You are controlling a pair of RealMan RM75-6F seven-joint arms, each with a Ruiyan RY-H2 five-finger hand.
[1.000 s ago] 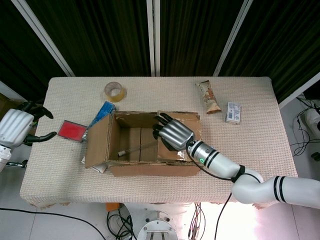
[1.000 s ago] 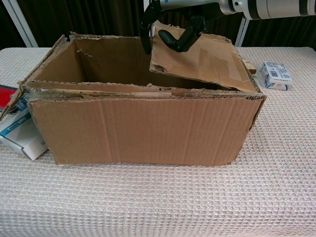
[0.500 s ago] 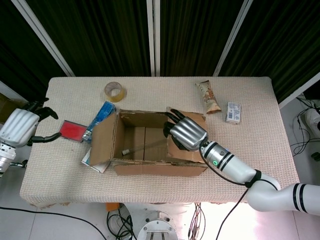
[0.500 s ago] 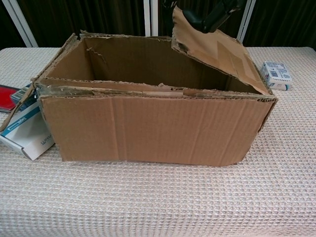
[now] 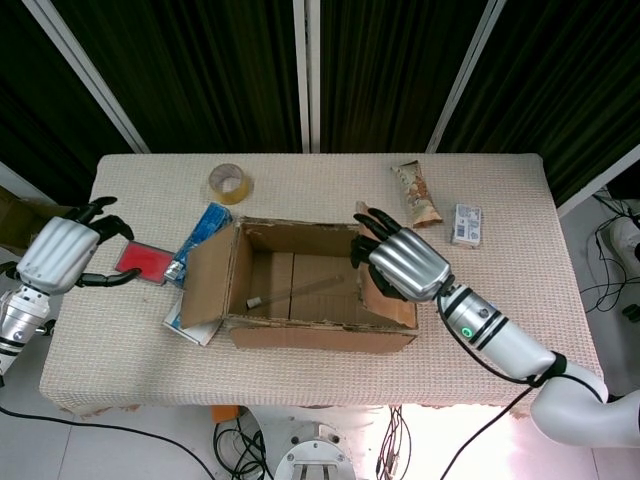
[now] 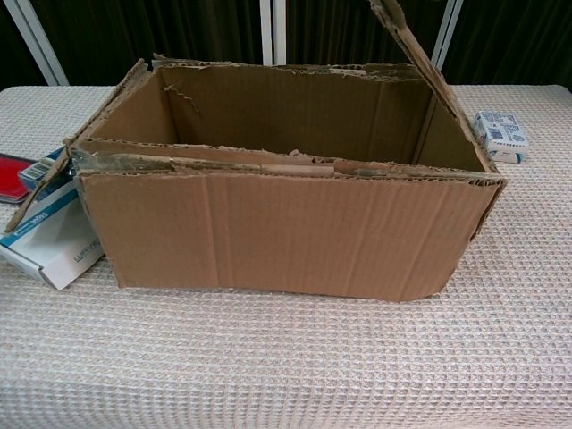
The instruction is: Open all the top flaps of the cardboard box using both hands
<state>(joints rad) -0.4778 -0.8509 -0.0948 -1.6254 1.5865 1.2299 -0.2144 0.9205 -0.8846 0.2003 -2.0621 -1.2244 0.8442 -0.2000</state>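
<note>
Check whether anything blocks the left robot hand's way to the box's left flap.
Nothing visible does. The left robot hand hovers off the table's left edge; the red card lies flat below the path to the left flap of the cardboard box.

The right robot hand (image 5: 405, 264) swings the box's right flap open with fingers partly curled, while the left robot hand (image 5: 62, 254) hovers open.

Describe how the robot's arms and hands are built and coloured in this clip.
Both hands, left and right, have ribbed silver-metal backs and black fingers. The right forearm is white and glossy with black bands and a small green light near the wrist. A black cable runs beside it. The left wrist is silver-white; its arm is mostly out of frame.
</note>
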